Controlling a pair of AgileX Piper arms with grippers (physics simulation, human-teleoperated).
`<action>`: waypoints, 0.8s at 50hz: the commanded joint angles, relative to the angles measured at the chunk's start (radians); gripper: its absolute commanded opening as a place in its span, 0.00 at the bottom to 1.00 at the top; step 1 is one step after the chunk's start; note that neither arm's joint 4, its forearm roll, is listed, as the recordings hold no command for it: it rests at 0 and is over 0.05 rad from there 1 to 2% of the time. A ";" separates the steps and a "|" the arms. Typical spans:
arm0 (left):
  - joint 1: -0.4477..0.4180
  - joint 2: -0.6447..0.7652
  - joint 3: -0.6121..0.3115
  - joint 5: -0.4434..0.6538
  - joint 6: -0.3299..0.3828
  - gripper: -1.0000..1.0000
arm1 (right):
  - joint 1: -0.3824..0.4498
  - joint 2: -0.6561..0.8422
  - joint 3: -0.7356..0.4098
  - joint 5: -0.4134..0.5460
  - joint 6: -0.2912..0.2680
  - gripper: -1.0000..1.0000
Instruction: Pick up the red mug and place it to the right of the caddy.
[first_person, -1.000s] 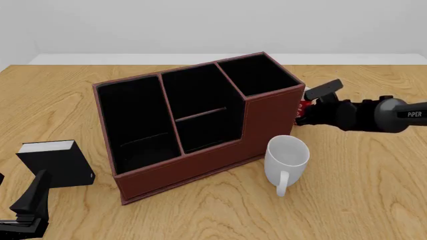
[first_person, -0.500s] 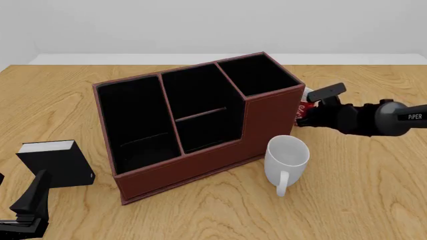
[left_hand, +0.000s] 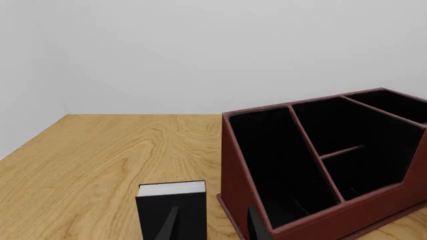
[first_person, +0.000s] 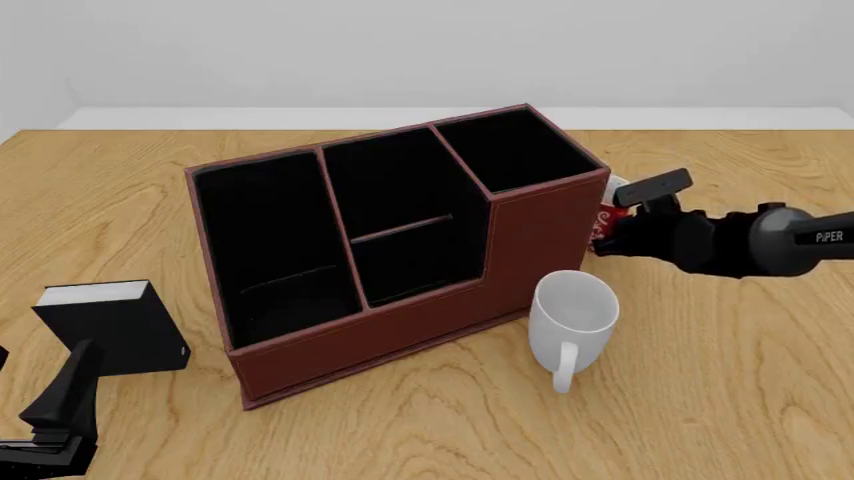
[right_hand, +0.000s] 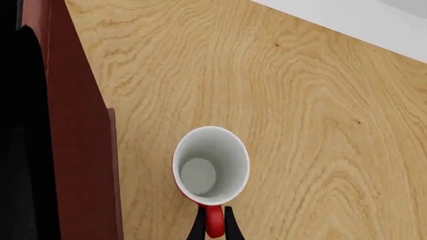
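The red mug (right_hand: 211, 167) stands upright with its white inside showing, just beyond the right end of the caddy (first_person: 387, 240). In the front view only a sliver of the red mug (first_person: 609, 216) shows past the caddy's corner. My right gripper (right_hand: 213, 229) is shut on the mug's red handle (right_hand: 213, 220), with a finger close on each side. From the front, the right gripper (first_person: 617, 228) reaches in from the right. My left gripper (first_person: 60, 400) sits open at the near left, away from the mug.
A plain white mug (first_person: 574, 315) stands at the caddy's near right corner, handle toward me. A small black book-like box (first_person: 114, 325) stands near the left gripper, also seen as the black box (left_hand: 172, 205) beside the caddy (left_hand: 320, 165).
The right arm has shifted slightly right and lower. More of the red mug now shows beside the caddy's corner. The left arm has not moved.
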 joint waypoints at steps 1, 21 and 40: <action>0.000 0.000 0.000 0.000 0.000 1.00 | 0.015 0.031 0.051 0.008 0.052 0.00; 0.000 0.000 0.000 0.000 0.000 1.00 | 0.004 0.043 0.059 -0.004 0.054 0.00; 0.000 0.000 0.000 0.000 0.000 1.00 | 0.001 0.051 0.043 0.006 0.066 1.00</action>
